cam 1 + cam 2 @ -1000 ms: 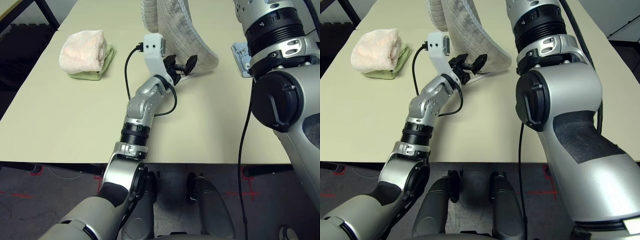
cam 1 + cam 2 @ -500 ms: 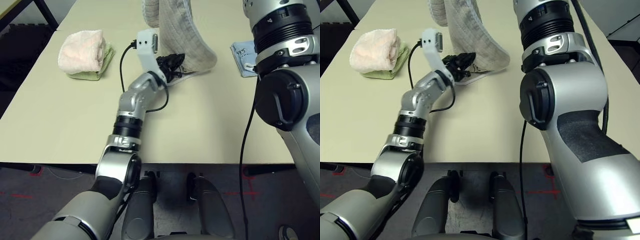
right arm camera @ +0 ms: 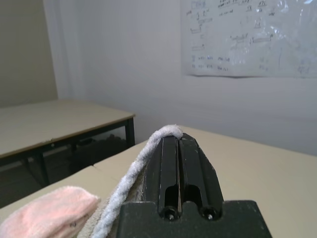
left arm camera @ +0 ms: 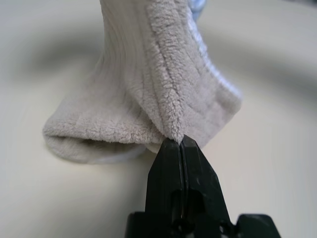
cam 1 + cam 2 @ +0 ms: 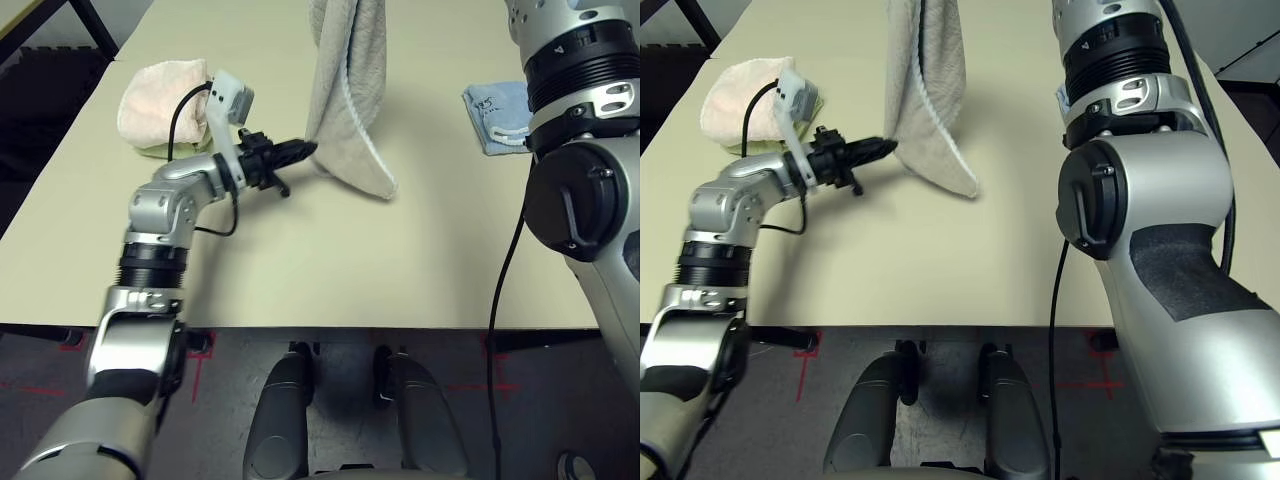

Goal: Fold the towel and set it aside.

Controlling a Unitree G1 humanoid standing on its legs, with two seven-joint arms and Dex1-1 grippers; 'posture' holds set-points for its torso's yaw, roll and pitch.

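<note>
1. Left gripper (image 5: 305, 150) was pinched tight on one lower corner of the towel (image 5: 350, 100), fingers pressed together
2. Right gripper (image 3: 177, 135) was clamped on the towel's top edge – held high
3. Towel hung over the table (image 5: 420, 250), bottom end just off or brushing it – can't tell
4. Pink folded towel (image 5: 165, 100) lay near the left gripper, light-blue towel (image 5: 492, 115) on the right
</note>
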